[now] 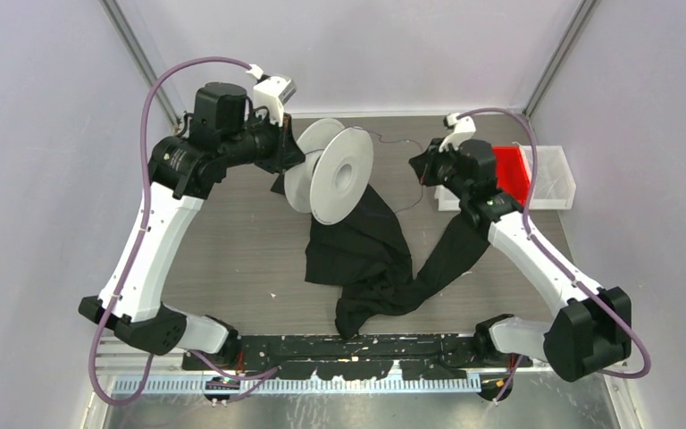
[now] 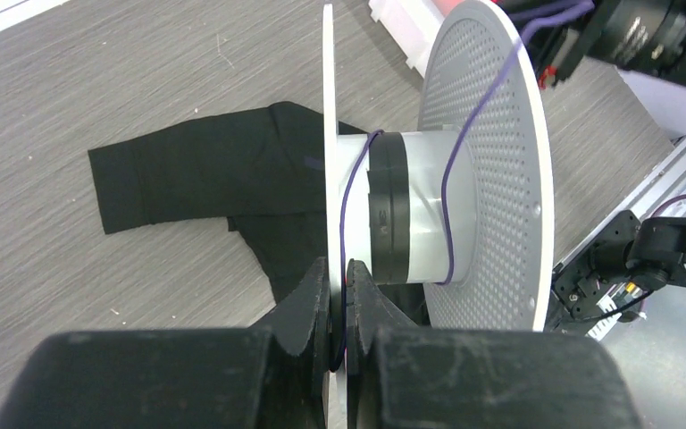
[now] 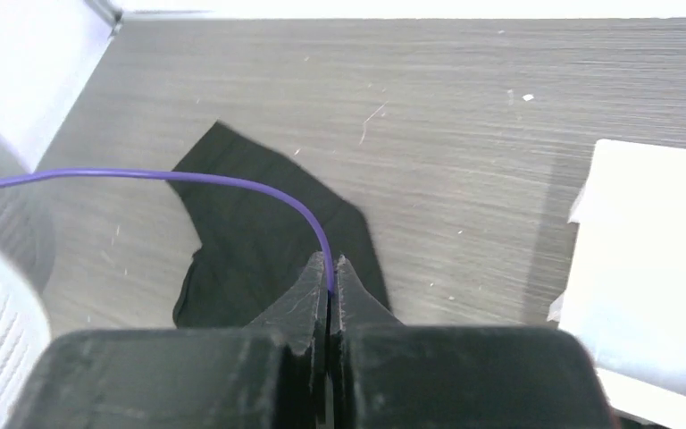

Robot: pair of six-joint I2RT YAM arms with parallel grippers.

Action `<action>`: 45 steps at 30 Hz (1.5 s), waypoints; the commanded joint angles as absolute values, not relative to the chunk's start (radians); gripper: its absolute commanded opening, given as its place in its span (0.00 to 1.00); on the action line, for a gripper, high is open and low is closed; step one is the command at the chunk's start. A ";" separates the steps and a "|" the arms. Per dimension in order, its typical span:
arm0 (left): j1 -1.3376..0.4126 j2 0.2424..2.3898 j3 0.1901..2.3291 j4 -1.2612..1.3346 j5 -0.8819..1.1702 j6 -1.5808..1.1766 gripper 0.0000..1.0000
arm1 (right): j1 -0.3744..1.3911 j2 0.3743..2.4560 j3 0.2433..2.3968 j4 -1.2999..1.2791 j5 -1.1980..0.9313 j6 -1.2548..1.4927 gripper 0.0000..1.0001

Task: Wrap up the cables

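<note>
- Your right gripper (image 3: 330, 273) is clenched on the purple cable (image 3: 232, 181). The cable leaves the fingertips and arcs off to that gripper's left, toward the spool.
- Your left gripper (image 2: 339, 308) is clamped on the rim of the white spool's (image 2: 424, 210) near flange. A couple of loose turns of cable cross the hub just beyond its fingertips.
- Expect the cable to be light, limp and a little springy, so the turns will likely slacken without tension. Pinch it close to the free run, as it is held now.
- The spool looks like light, stiff plastic, and its thin flange could pivot in the pinch.
- Below both grippers a black cloth (image 1: 366, 250) lies on the grey wood-grain worktop (image 3: 500, 134). Slack cable could snag on it.
- A white bin (image 3: 652, 232) sits just right of the right gripper, and pale walls (image 1: 54, 134) close in the sides.
</note>
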State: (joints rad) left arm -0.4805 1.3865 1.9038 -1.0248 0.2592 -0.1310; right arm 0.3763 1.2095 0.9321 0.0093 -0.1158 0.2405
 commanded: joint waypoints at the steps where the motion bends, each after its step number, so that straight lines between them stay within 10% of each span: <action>1: -0.466 1.359 1.943 -0.954 0.328 -0.146 0.00 | 0.336 1.269 1.019 -0.006 -0.121 0.338 0.01; 18: -0.407 1.332 1.890 -0.822 0.512 -0.199 0.00 | 0.358 1.356 0.958 -0.262 -0.195 0.368 0.01; 34: -0.402 1.277 1.568 -0.373 -0.041 -0.607 0.00 | 0.809 1.394 1.090 -0.266 0.126 0.557 0.00; 45: -0.472 1.297 1.481 -0.371 -0.281 -0.451 0.00 | 0.861 1.417 1.191 -0.020 -0.334 0.676 0.04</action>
State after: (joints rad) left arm -0.4507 1.3273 1.4780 -0.5133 -0.1936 -0.4950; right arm 0.8627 1.4166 1.1778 -0.2230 -0.1184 0.5770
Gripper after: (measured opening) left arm 0.048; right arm 0.029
